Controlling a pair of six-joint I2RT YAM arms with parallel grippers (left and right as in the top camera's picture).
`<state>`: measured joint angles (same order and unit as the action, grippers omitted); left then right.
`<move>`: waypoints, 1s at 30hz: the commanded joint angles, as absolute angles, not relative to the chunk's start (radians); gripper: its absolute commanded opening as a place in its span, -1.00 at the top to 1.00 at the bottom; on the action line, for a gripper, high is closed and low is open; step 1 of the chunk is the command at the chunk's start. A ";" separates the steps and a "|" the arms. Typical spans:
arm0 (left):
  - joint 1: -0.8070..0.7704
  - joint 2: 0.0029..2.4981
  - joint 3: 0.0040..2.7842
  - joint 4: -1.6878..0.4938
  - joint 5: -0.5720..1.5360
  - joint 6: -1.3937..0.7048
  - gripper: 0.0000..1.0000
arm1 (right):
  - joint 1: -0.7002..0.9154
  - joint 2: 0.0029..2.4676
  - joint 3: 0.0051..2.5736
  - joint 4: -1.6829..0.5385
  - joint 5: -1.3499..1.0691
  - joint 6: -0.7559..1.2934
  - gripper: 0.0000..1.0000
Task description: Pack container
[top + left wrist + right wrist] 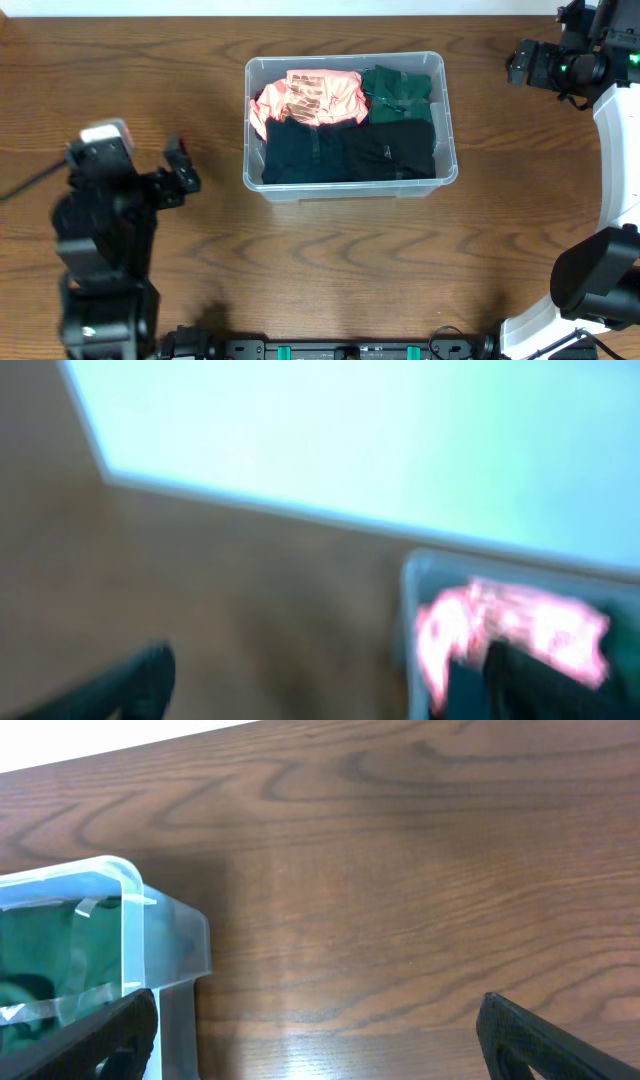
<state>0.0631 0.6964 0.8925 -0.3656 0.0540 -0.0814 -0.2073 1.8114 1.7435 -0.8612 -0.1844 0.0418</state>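
Observation:
The clear plastic container (449, 168) stands in the middle of the table. It holds folded clothes: a pink garment (310, 96), a green one (398, 88) and dark ones (350, 150). My left gripper (182, 170) is open and empty, left of the container. The left wrist view is blurred but shows the container's corner (412, 575) and the pink garment (510, 630). My right gripper (520, 62) is open and empty, at the far right. In the right wrist view its fingers (320, 1035) frame bare wood beside the container's corner (135, 885).
The wooden table (330, 270) surrounds the container. The left arm's body (100, 240) stands at the left front. The right arm's white base (610, 200) stands along the right edge. A black rail (340, 348) runs along the front edge.

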 commanded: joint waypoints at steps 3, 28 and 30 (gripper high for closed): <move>0.021 0.569 0.589 -0.063 0.131 -0.086 -0.96 | -0.210 1.816 1.750 -0.861 -0.183 0.048 -0.99; -0.001 0.170 0.029 0.218 0.081 -0.074 -0.96 | -0.210 1.816 1.750 -0.861 -0.184 0.048 -0.99; -0.001 0.155 0.004 0.219 0.077 -0.071 -0.96 | -0.210 1.816 1.750 -0.861 -0.183 0.048 -0.99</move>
<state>0.0025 0.1791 0.0345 0.2180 0.0975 -0.0807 -0.2073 1.8114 1.7435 -0.8623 -0.1852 0.0418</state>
